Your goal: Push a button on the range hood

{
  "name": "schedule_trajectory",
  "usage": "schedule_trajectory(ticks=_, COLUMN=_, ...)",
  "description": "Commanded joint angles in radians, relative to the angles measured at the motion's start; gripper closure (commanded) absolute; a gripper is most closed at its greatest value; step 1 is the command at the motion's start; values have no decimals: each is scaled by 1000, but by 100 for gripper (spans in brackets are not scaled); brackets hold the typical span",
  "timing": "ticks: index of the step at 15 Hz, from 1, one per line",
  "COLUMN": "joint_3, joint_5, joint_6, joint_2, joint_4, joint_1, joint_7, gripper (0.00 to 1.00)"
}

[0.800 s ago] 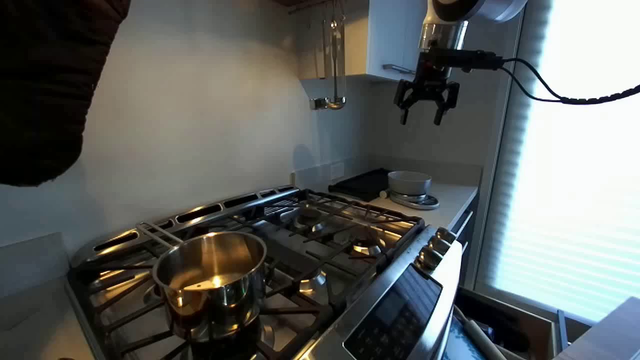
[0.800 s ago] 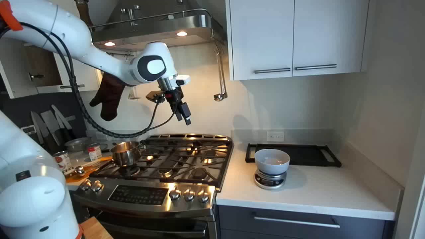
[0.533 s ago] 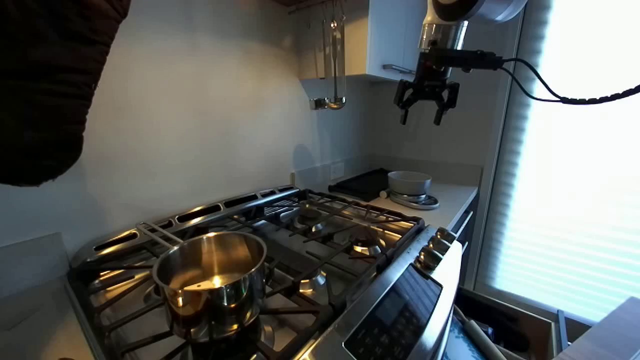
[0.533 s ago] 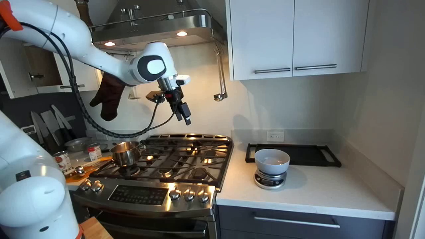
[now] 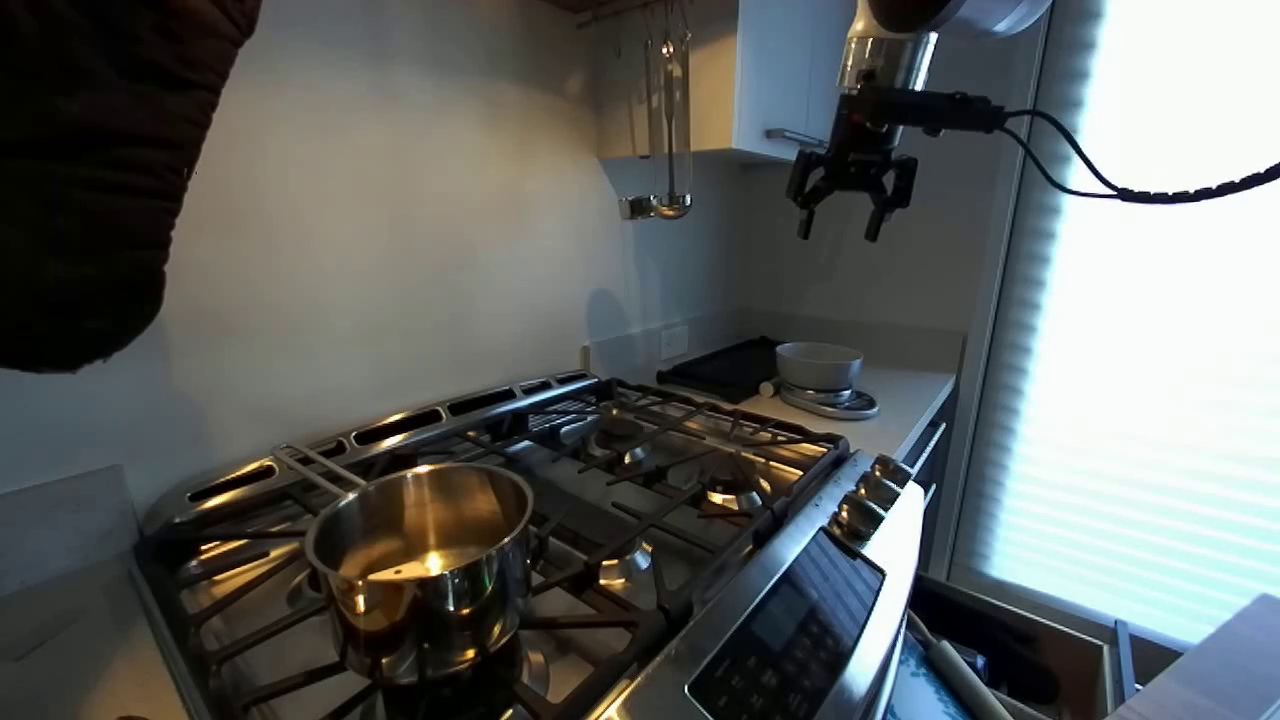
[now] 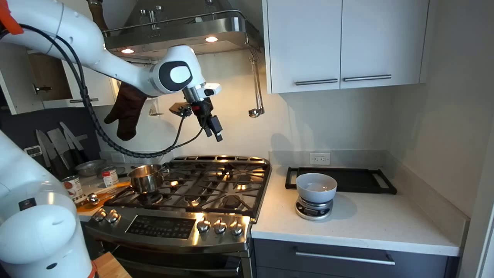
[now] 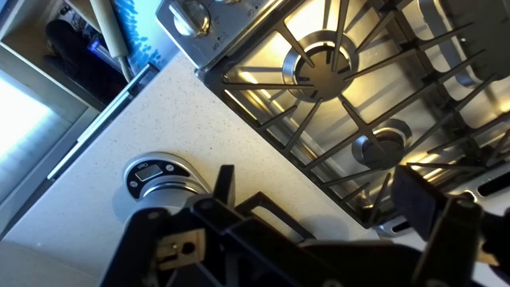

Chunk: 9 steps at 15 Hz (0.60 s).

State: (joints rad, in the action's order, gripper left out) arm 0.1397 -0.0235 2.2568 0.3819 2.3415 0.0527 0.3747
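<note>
The stainless range hood [image 6: 173, 34] hangs above the stove in an exterior view, with two lit lamps underneath. Its buttons cannot be made out. The hood does not show in the wrist view. My black gripper [image 6: 214, 135] points down and hangs lower than the hood, above the cooktop in the picture. In an exterior view the gripper [image 5: 838, 228] has its two fingers apart with nothing between them. In the wrist view the gripper [image 7: 318, 191] is wide open and empty, over the counter edge and stove.
A steel pot [image 6: 146, 179] stands on the stove [image 6: 195, 189]. A dark oven mitt [image 6: 129, 112] and ladles [image 6: 256, 88] hang below the hood. White cabinets [image 6: 305, 46] are right of it. A bowl [image 6: 316, 187] on a scale and a black tray [image 6: 351, 179] rest on the counter.
My gripper and forearm have risen slightly in both exterior views. The fingers stay apart. The other objects have not moved.
</note>
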Motion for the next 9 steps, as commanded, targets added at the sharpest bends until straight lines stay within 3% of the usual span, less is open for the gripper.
schedule_trajectory(ticks=1, joint_3=-46, joint_5=50, joint_6=5, joint_2=109, joint_4=0, joint_1=-37, joint_7=-66, gripper=0)
schedule_trajectory(ticks=5, joint_3=-97, joint_5=130, joint_6=-7, joint_2=239, joint_4=15, joint_1=-77, joint_7=-167, gripper=0)
schedule_trajectory(ticks=9, joint_3=-121, joint_5=209, joint_6=66, joint_2=391, joint_4=49, joint_1=-138, joint_7=-286, gripper=0)
